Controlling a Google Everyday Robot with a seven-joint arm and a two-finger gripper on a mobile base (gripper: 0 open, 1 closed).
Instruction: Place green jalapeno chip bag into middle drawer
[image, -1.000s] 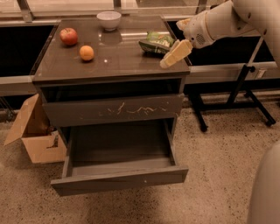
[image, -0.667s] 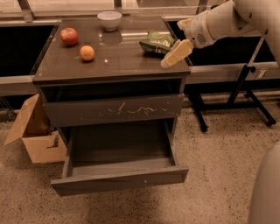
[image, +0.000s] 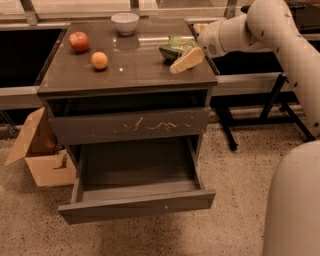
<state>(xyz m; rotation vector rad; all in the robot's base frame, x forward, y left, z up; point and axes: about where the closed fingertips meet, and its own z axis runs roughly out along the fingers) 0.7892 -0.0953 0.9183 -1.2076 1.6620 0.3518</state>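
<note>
The green jalapeno chip bag lies on the right rear of the cabinet top. My gripper, pale yellow at the end of the white arm, reaches in from the right and sits against the bag's front right side, partly covering it. The middle drawer, with a plain front and one tiny pale dot, is pulled open and empty below the shut drawer front with pale scratch marks.
A red apple, an orange fruit and a white bowl stand on the cabinet top's left and rear. A cardboard box sits on the floor at left. The robot's white base is at lower right.
My gripper has moved a little to the left, closer onto the green bag. The bag, fruit and drawers have not moved.
</note>
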